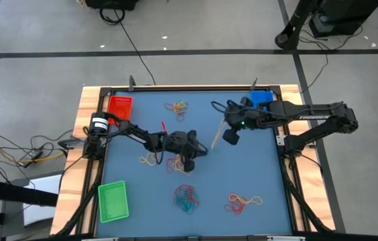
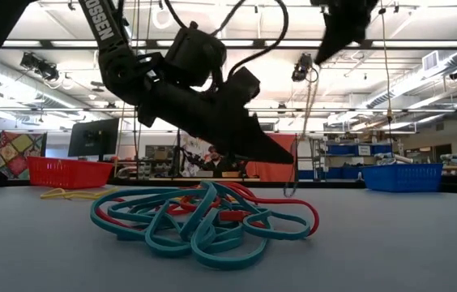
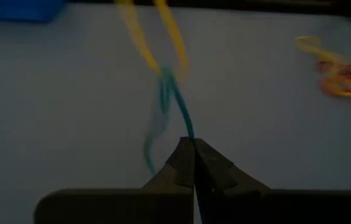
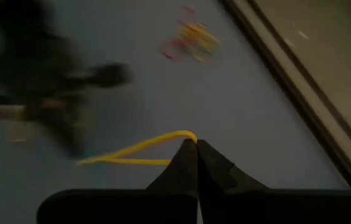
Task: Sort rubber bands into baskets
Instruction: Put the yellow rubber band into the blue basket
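You are looking down on a blue tabletop [image 1: 256, 167] with two dark arms meeting near its middle. Your left hand [image 3: 193, 144] has its fingers pressed together, pinching a teal rubber band [image 3: 177, 102] that is linked with a yellow rubber band [image 3: 139, 37]. Your right hand [image 4: 196, 144], just beside the blue basket [image 1: 261, 97], is also pressed together, pinching that yellow rubber band by its end, so the band stretches between the two hands. The red basket [image 1: 120, 106] sits at a far corner of the tabletop, well apart from the blue basket, and the green basket [image 1: 113, 201] lies at a near corner. Loose tangles of rubber bands lie apart on the tabletop: one near the red basket [image 1: 177, 107], a teal and red pile [image 2: 204, 219] towards the green basket, and another beside it [image 1: 242, 201].
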Motion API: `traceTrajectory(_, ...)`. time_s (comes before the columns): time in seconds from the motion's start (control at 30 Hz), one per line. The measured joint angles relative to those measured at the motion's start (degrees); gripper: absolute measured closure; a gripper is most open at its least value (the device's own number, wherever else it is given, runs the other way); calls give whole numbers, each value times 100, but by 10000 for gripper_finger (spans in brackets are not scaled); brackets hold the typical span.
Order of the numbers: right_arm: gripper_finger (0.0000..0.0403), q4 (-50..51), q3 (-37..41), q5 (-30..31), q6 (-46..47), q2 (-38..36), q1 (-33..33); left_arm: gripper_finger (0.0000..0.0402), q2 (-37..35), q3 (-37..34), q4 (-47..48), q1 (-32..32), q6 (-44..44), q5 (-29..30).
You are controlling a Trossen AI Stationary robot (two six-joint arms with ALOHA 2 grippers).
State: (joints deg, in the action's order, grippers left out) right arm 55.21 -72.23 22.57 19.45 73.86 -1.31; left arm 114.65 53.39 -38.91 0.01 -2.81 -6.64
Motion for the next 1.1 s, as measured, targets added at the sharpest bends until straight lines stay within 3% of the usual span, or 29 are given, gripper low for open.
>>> traceTrajectory(0.13, 401, 383, 36, 185, 291, 0, -171, 401, -202, -3, 26, -256, 0, -115)
traceTrajectory(0.33, 401, 292, 547, 0, 355, 5, -293, 401, -908, -4, 233, -500, 427, 9)
traceTrajectory(0.53, 401, 376, 980, 360, 615, 11, -471, 400, -1487, -2, 759, -473, 396, 500)
traceTrajectory(0.67, 401, 455, 1054, 527, 635, 11, -775, 395, -1506, -4, 813, -345, 235, 851)
traceTrajectory(1.1, 401, 1313, 1054, 951, 399, 0, -1735, 399, -1144, 324, 656, 9, 174, 722)
